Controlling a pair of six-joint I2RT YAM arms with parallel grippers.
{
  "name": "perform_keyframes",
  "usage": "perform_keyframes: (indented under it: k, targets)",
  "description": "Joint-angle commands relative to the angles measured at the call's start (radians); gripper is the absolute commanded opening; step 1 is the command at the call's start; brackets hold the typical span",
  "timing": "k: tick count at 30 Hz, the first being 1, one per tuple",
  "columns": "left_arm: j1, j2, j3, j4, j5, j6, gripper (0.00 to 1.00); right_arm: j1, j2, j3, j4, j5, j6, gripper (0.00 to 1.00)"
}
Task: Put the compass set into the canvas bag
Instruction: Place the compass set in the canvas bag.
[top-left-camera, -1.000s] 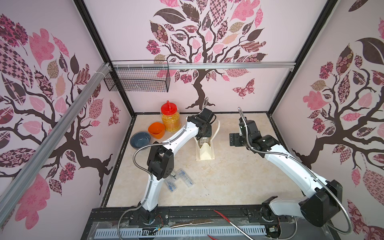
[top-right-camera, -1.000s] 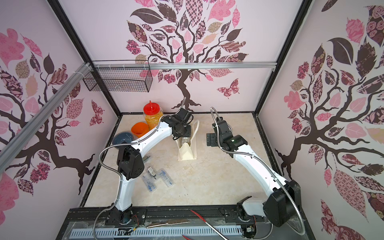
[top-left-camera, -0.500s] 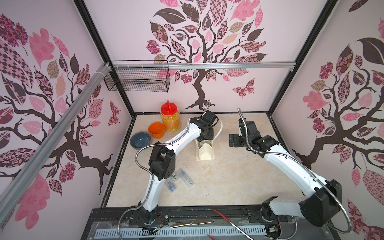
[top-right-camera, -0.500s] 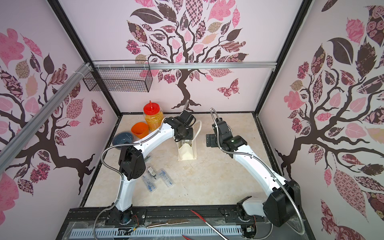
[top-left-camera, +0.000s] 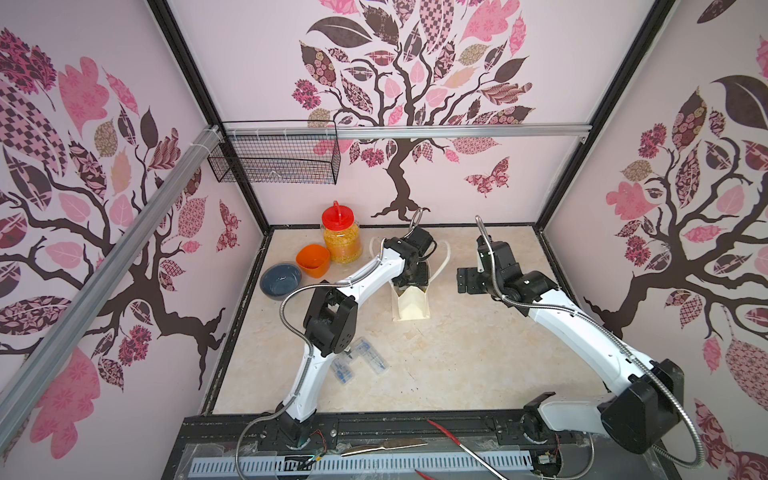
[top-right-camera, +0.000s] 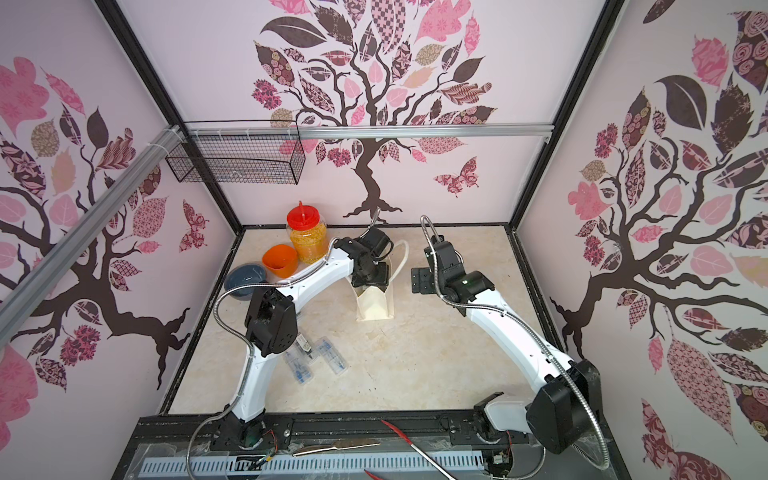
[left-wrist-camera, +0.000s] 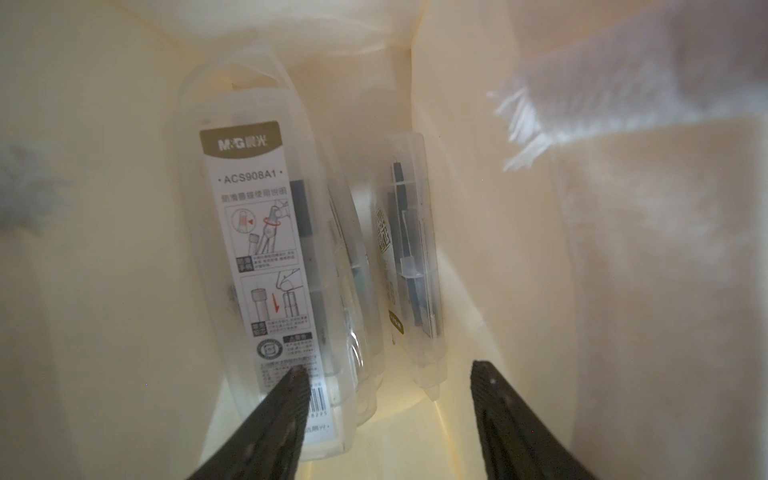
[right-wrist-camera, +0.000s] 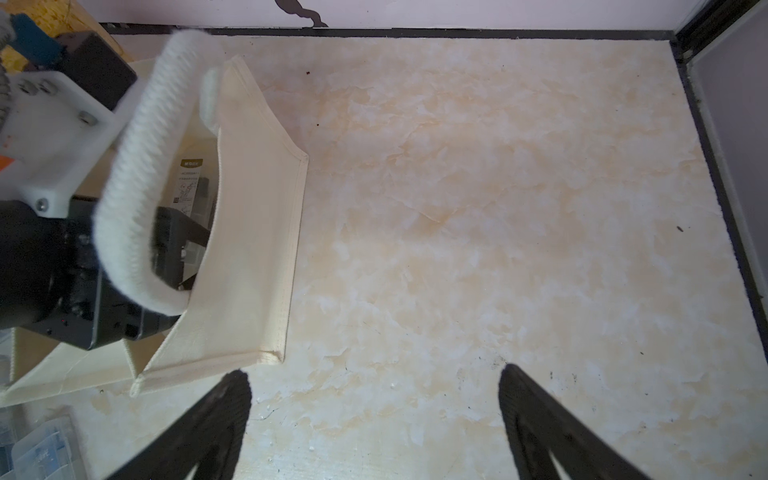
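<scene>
Inside canvas bag (left-wrist-camera: 104, 249), compass set (left-wrist-camera: 266, 257) just beyond left gripper (left-wrist-camera: 388, 370), jaws apart, empty

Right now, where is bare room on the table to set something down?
Bare: the patch between the canvas bag and the right arm. Crowded: around the jar, orange bowl and grey bowl; also the clear cases by the left arm.

The canvas bag (top-left-camera: 411, 305), holding compass sets (left-wrist-camera: 257, 249), stands right of the jar (top-left-camera: 341, 239).

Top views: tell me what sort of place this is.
Probably a robot test booth: a left arm and right arm mounted on a black rail, tree-patterned wall panels enclosing the tabletop.
</scene>
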Motion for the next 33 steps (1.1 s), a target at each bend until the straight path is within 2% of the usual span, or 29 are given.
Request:
perform_keyframes:
  k: [1,9,18,22,30,33]
  targets:
    - [0.005,-0.048,0.013,0.001,0.007,0.001,0.74,-0.003,-0.027,0.001,0.006,-0.005,0.01,0.96]
    - [0.004,-0.153,0.076,-0.011,-0.064,0.053,0.83,-0.003,-0.025,0.006,0.011,-0.019,0.007,0.96]
    - [0.022,-0.286,0.106,-0.075,-0.133,0.14,0.85,-0.003,-0.019,0.023,0.007,-0.04,0.003,0.96]
    - [0.083,-0.375,0.067,-0.109,-0.101,0.172,0.85,-0.003,-0.02,0.026,0.005,-0.05,0.004,0.96]
    - [0.228,-0.603,-0.165,-0.152,-0.113,0.264,0.84,-0.002,-0.018,0.02,0.003,-0.049,-0.007,0.97]
    - [0.323,-0.665,-0.245,-0.191,-0.086,0.242,0.84,-0.002,-0.013,0.023,0.005,-0.049,-0.014,0.97]
